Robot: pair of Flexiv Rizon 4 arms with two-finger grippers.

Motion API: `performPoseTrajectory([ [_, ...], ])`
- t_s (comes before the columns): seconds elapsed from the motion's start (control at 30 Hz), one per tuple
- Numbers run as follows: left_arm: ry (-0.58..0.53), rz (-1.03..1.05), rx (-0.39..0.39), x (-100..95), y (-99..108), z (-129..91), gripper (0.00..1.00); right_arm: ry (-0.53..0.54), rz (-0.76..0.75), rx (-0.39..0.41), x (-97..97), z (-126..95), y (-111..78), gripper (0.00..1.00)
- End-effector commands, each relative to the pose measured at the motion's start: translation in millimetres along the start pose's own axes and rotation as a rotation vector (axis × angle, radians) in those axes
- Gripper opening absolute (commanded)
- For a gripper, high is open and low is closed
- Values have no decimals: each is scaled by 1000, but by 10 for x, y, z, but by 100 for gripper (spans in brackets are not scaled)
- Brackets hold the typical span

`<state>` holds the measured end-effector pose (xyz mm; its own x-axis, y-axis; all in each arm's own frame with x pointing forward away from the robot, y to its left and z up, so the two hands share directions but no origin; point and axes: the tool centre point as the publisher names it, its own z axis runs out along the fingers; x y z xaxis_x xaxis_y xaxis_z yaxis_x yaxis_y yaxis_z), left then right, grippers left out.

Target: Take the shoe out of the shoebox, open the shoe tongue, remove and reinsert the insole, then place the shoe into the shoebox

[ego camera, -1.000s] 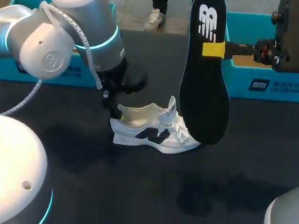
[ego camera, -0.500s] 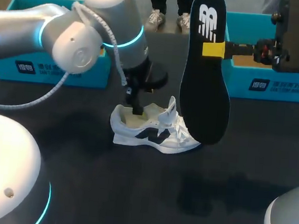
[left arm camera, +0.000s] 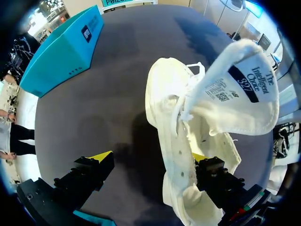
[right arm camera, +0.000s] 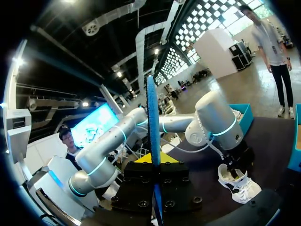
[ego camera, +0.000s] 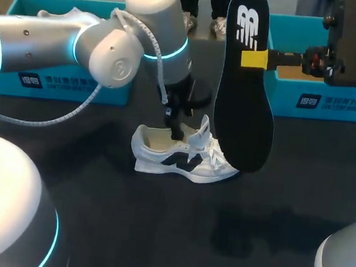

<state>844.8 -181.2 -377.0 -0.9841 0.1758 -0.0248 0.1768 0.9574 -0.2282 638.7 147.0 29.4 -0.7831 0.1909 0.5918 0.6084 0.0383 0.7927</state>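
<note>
Head view: the white shoe (ego camera: 185, 159) lies on its sole near the middle of the dark table (ego camera: 156, 232), toe toward three o'clock, outside both boxes. Its tongue (ego camera: 202, 131) stands pulled up. This leaves the mouth wide, likely so the insole can go back in.

The left gripper (ego camera: 176, 126) comes down at the shoe's twelve o'clock, over the heel opening. In the left wrist view its fingers are spread and grip nothing. One finger is over bare table and the other is against the shoe, with the side wall between them. It seems placed to steady the shoe or hold the mouth wide.

The dark insole (ego camera: 246, 83) hangs upright at the shoe's one o'clock, its lower end just above the toe. The right gripper (ego camera: 256, 59) is clamped on its upper part from three o'clock. The right wrist view shows the insole edge-on between the yellow tips. Holding it vertical probably readies it to slide in toe-first.

The left teal box (ego camera: 19, 80) sits at ten o'clock and the right teal box (ego camera: 332, 101) at two o'clock. I cannot tell which will receive the shoe.
</note>
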Motion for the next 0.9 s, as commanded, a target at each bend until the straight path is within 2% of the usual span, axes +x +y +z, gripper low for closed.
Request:
performPoseTrajectory([
  [0.03,32,8,20,-26,-16,129,100,0,1,2,-14,29,11,0],
  [0.13,35,14,18,9,-38,150,100,0,1,2,-14,29,11,0],
  [0.17,37,15,18,21,-40,152,98,0,1,2,-14,29,11,0],
  [0.2,39,19,18,34,-39,153,92,0,1,2,-14,29,11,0],
  [0.27,43,25,18,64,-27,152,71,0,1,2,-14,29,11,0],
  [0.33,47,30,16,90,-18,150,58,0,1,2,-14,29,11,0],
  [0.4,48,34,16,111,-8,151,37,0,1,2,-14,29,11,0],
  [0.47,52,38,14,125,3,154,7,0,1,2,-14,29,11,0],
  [0.5,53,39,14,132,7,153,0,0,1,2,-14,29,11,0],
  [0.77,63,60,41,190,21,137,0,0,1,2,-14,29,11,0],
  [0.9,90,126,42,207,0,48,0,0,1,2,-14,29,11,0],
])
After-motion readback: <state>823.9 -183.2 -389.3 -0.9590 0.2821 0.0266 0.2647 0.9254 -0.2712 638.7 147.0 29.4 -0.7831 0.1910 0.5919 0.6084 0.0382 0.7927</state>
